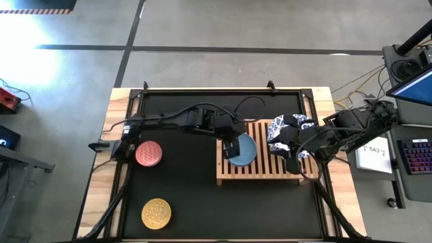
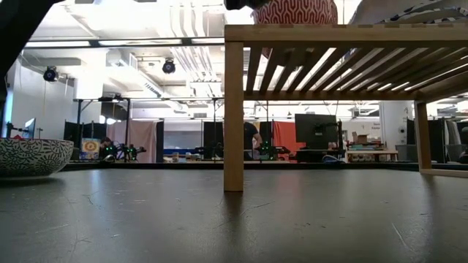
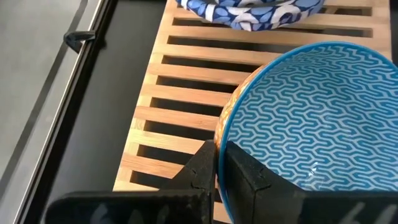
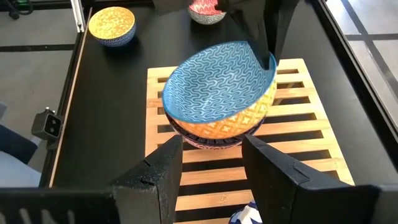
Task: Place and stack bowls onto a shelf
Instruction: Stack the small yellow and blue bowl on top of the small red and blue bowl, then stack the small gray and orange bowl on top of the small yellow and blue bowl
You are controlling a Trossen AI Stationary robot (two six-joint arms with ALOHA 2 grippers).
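Note:
A light blue bowl (image 1: 243, 151) with an orange outside hangs tilted over the left half of the light-wood slatted shelf (image 1: 260, 174), with my left gripper (image 1: 233, 146) shut on it. Under it a dark bowl (image 4: 208, 142) stands on the slats. A crumpled white cloth with blue patterns (image 1: 283, 129) lies on the shelf's right part. Beside that cloth, my right gripper (image 4: 211, 169) hovers open over the shelf with nothing between its fingers. The red bowl (image 1: 149, 153) and the yellow bowl (image 1: 156, 213) stand on the black table to the left. My left gripper pinches the light blue bowl's rim (image 3: 222, 138), one finger inside the bowl and one outside. The fingers slant down from the table's left side. The bowl tilts, its held side highest, and its bottom reaches into the dark bowl's rim (image 4: 186, 132); whether they touch I cannot tell.
The shelf's front slats (image 1: 260, 177) are bare. The low view shows the shelf's leg (image 2: 234, 109) and a patterned bowl (image 2: 33, 155) on the table at the left. A black frame (image 1: 202, 91) borders the table.

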